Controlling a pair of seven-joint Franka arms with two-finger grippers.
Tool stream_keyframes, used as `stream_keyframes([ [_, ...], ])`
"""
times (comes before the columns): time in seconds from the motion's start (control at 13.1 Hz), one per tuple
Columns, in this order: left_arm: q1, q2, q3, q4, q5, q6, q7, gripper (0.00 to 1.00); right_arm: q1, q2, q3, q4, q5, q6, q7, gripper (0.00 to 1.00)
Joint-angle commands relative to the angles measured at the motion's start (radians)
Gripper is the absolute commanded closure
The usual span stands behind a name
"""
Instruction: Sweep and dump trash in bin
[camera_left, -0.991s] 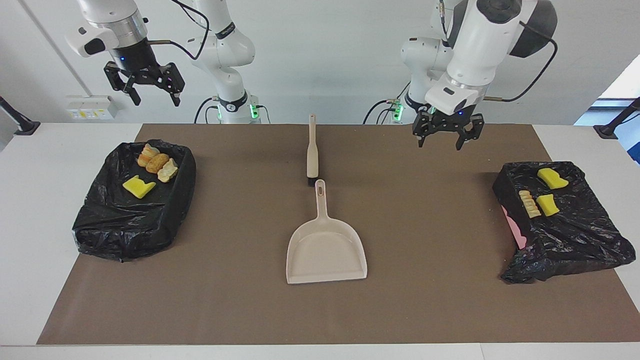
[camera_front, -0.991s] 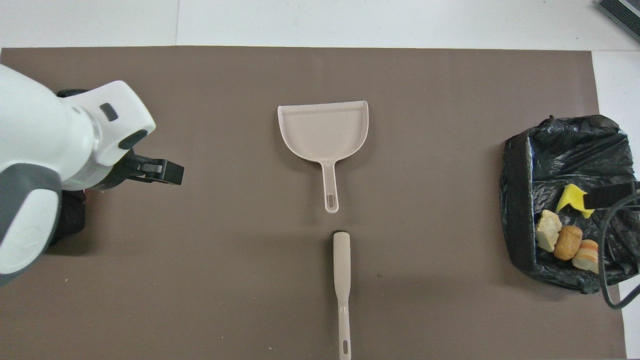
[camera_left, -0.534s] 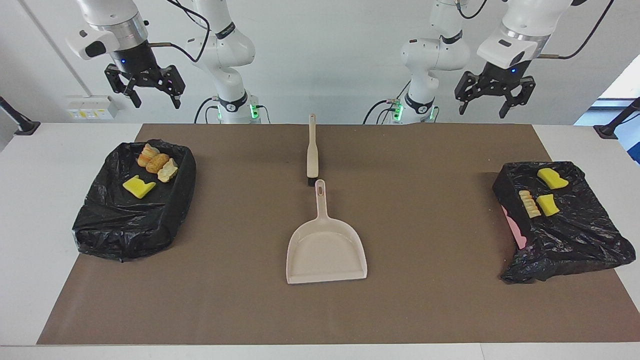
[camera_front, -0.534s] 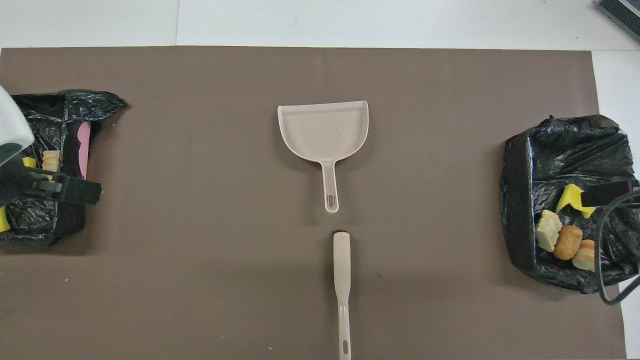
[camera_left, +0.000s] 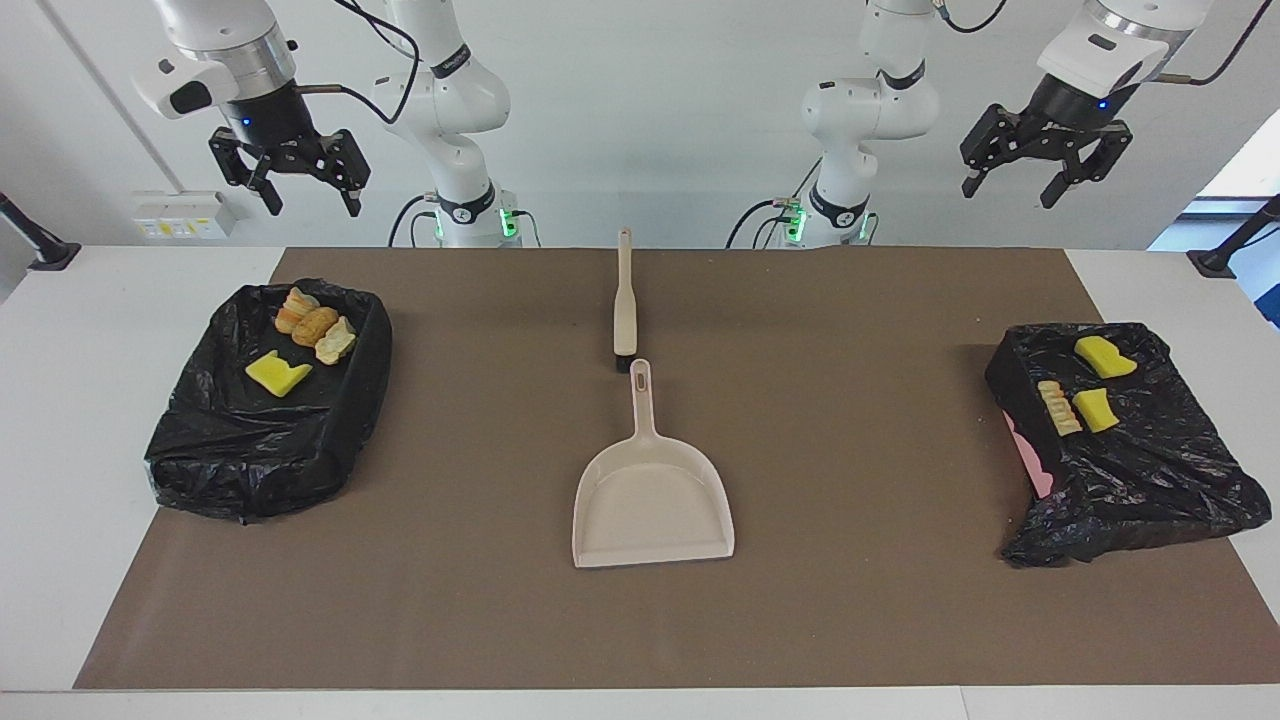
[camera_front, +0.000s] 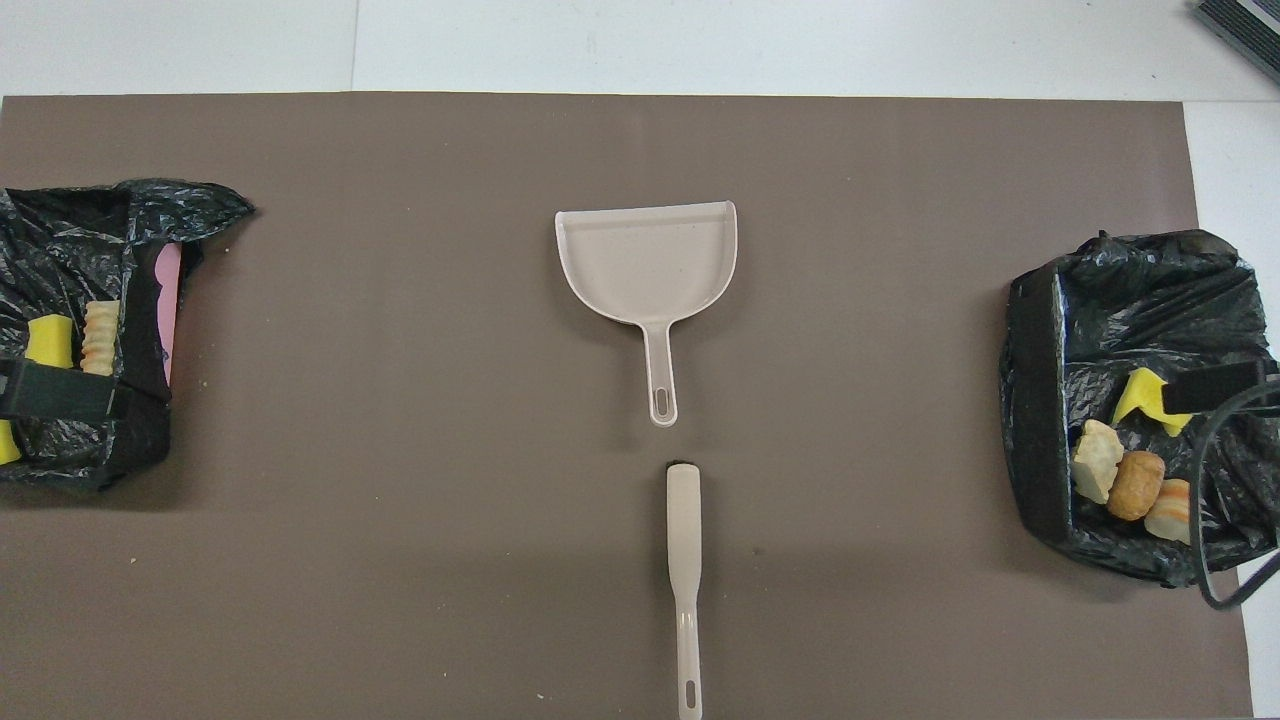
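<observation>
The trash lies in two bins lined with black bags. The bin (camera_left: 250, 450) at the right arm's end holds a yellow sponge chunk (camera_left: 277, 375) and three bread lumps (camera_left: 315, 326). The bin (camera_left: 1140, 480) at the left arm's end holds two yellow chunks (camera_left: 1103, 356) and one bread lump (camera_left: 1058, 406). A beige dustpan (camera_left: 650, 505) lies empty mid-mat, the brush (camera_left: 625, 300) just nearer the robots, handle toward them. My left gripper (camera_left: 1012, 190) and right gripper (camera_left: 313, 200) hang open and empty, each high over its own end of the table.
A brown mat (camera_left: 480, 600) covers most of the white table. In the overhead view one dark finger (camera_front: 60, 390) of the left gripper and one finger (camera_front: 1215, 385) of the right overlap the bins. A pink bin wall (camera_left: 1030, 455) shows under the bag.
My left arm has risen and swung from over the mat out toward its own end of the table. The right arm has stayed put. Nothing on the table moved.
</observation>
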Motion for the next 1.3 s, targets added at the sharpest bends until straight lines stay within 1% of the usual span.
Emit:
stream_keyframes([
  [0.0, 0.006, 0.019, -0.008, 0.032, 0.026, -0.028, 0.072, 0.00, -0.011, -0.026, 0.000, -0.034, 0.011, 0.019, -0.019, 0.00],
  [0.15, 0.009, 0.019, -0.008, 0.032, 0.043, -0.025, 0.074, 0.00, -0.011, -0.019, 0.001, -0.028, 0.007, 0.025, -0.013, 0.00],
  [0.38, 0.011, 0.025, -0.009, 0.035, 0.049, -0.057, 0.071, 0.00, -0.017, 0.041, 0.001, 0.054, -0.002, -0.024, -0.010, 0.00],
  [0.69, 0.014, 0.033, -0.009, 0.042, 0.072, -0.055, 0.069, 0.00, -0.019, 0.032, 0.000, 0.043, 0.011, -0.027, 0.013, 0.00],
  [0.99, 0.011, 0.017, -0.009, 0.019, 0.087, -0.018, 0.059, 0.00, -0.014, 0.018, 0.009, 0.043, 0.008, -0.034, 0.007, 0.00],
  [1.22, 0.009, 0.013, -0.009, 0.012, 0.089, -0.021, 0.059, 0.00, -0.017, 0.017, 0.009, 0.040, 0.008, -0.024, 0.005, 0.00],
])
